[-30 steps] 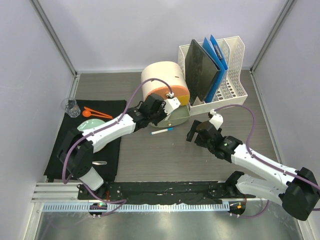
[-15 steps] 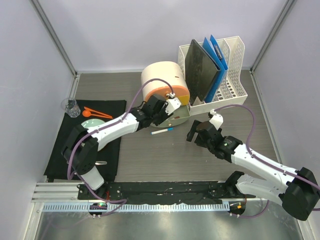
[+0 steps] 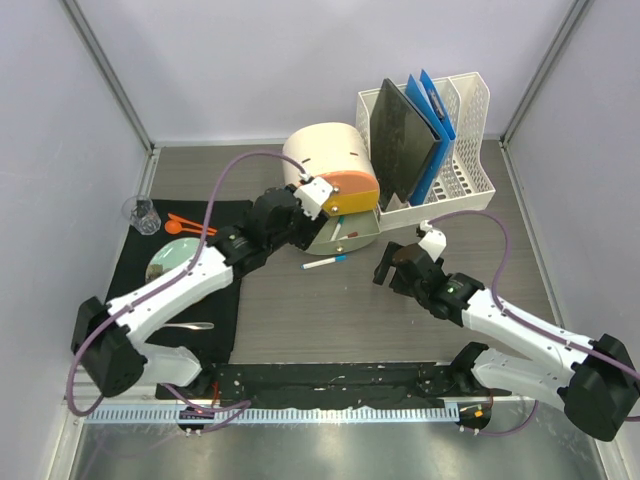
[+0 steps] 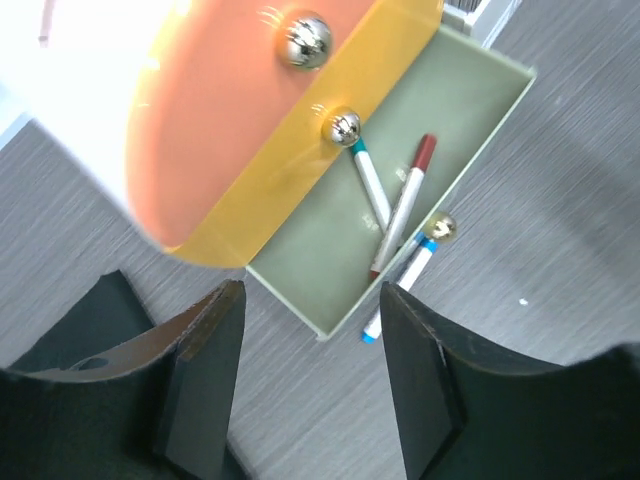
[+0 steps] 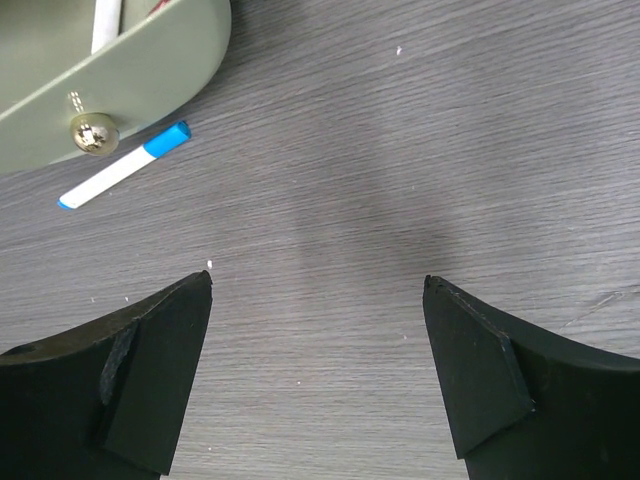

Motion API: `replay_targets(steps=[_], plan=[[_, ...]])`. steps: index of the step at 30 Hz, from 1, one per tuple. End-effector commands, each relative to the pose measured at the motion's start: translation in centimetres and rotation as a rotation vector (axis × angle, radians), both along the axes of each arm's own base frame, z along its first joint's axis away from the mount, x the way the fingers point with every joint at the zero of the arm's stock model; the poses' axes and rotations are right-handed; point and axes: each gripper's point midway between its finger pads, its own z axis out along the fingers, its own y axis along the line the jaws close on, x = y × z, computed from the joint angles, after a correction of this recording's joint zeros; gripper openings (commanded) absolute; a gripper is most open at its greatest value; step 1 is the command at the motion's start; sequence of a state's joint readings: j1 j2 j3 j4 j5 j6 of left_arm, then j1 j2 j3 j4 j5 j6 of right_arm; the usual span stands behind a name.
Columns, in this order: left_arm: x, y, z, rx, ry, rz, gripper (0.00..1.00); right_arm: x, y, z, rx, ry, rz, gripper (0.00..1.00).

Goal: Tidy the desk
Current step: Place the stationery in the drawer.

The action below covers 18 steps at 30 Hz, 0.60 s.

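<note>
The left gripper (image 4: 310, 300) has drawn back from the open pale-green plastic drawer (image 4: 470, 110), its fingers now spread and empty. The right gripper (image 5: 318, 280), also spread, hovers just in front of the drawer over the dark grey-brown wood-grain surface (image 3: 330, 310) that runs under and around it. A blue-capped white marker (image 5: 120, 168) lies just beside the drawer's front — a grab there could bump the drawer or roll the marker away.
</note>
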<state>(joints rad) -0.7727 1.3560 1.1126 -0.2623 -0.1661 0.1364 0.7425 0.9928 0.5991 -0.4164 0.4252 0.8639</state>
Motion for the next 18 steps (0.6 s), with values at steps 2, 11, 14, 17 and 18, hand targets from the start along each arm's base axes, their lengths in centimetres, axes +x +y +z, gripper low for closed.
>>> replay_targets(steps=[2,11,14,17,18], plan=[[-1.8,1.6,1.6,-0.148,-0.005,0.074,0.66,0.8,0.7,0.5,0.024,-0.038,0.001,0.92],[-5.9,4.8,-1.2,-0.312,0.066,0.171,0.93,1.4,2.2,-0.5,0.054,-0.028,0.023,0.92],[-6.6,5.9,-1.5,-0.355,0.054,0.2,1.0,1.8,2.4,-0.4,0.059,-0.038,0.023,0.93],[-6.9,7.1,-1.9,-0.362,0.048,0.251,1.0,2.2,2.6,-0.2,0.055,-0.053,0.024,0.94],[-7.0,7.4,-1.8,-0.368,0.044,0.261,1.0,2.4,2.6,-0.2,0.054,-0.056,0.023,0.94]])
